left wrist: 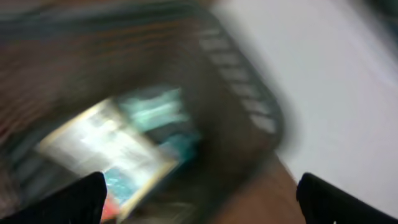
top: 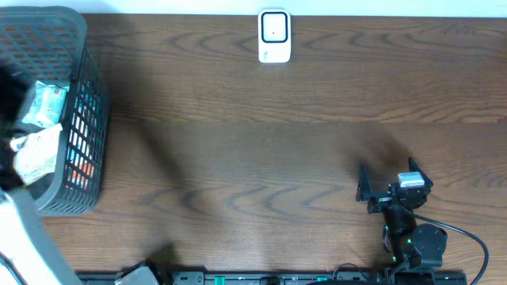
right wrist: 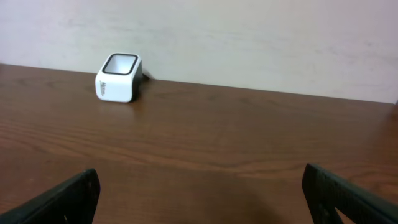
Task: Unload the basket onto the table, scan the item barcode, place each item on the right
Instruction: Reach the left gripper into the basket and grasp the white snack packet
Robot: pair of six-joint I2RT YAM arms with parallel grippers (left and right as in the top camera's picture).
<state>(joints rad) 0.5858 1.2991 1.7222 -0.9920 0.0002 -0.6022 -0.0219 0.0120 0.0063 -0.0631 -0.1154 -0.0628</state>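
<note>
Packets (top: 38,150) lie inside the basket (top: 87,103), so I've got the left gripper (left wrist: 200,186) above it, jaws wide and empty, I'd say to dip in; that view's smeared. The scanner (top: 274,36) stands well right of the basket, window up. The right gripper (right wrist: 200,180), farther right, is released and idle.

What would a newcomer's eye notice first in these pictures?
A small white box-shaped scanner stands alone at the far edge of the brown wooden table. At the left edge, a dark grey mesh basket holds packaged items; the black right gripper sits open at front right.
</note>
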